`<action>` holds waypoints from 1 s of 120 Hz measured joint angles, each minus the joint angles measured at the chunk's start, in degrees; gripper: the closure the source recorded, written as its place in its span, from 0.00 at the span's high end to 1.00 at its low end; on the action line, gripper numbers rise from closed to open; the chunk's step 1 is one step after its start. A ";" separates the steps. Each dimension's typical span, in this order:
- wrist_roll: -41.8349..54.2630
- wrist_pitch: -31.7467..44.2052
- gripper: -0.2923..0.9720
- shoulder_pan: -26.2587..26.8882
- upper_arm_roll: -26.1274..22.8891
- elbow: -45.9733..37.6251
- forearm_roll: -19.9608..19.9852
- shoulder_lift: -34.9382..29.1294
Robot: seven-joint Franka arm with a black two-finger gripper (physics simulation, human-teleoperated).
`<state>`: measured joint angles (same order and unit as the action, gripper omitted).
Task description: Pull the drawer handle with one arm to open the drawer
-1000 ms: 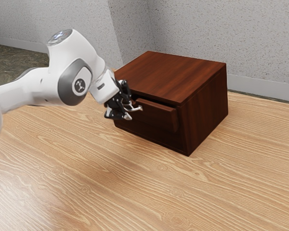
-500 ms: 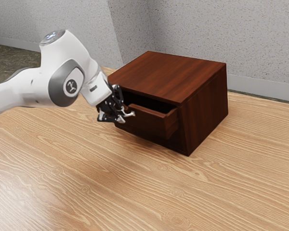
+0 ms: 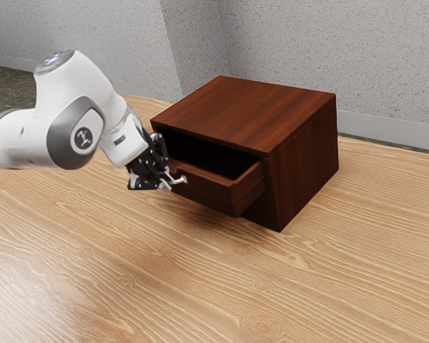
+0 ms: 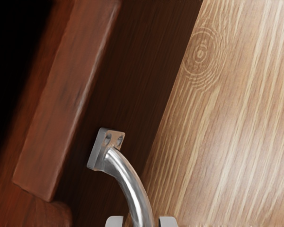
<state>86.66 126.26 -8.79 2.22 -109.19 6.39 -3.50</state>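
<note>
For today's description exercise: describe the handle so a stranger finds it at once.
Find the dark cabinet on the table. Its drawer stands partly out; on its front sits the handle, a curved silver bar, unlike the brown wood around it.

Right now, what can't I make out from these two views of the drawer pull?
Inside of the drawer: exterior view, deep shadow under the cabinet top; contents cannot be told.
Metal handle: wrist view, its second mount is cut off by the lower edge.
Same handle, exterior view: too small, mostly covered by the gripper.
Arm base: cut off by the exterior view's left edge.
</note>
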 joint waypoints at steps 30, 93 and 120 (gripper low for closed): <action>-0.13 0.79 0.22 -0.05 -0.03 -4.25 -0.07 -3.65; -0.26 2.38 0.22 -0.30 -0.04 -11.19 -0.23 -9.75; -0.31 3.22 0.22 -0.61 -0.12 -14.30 -0.23 -12.56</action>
<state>86.35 129.48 -9.40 2.10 -123.49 6.16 -16.06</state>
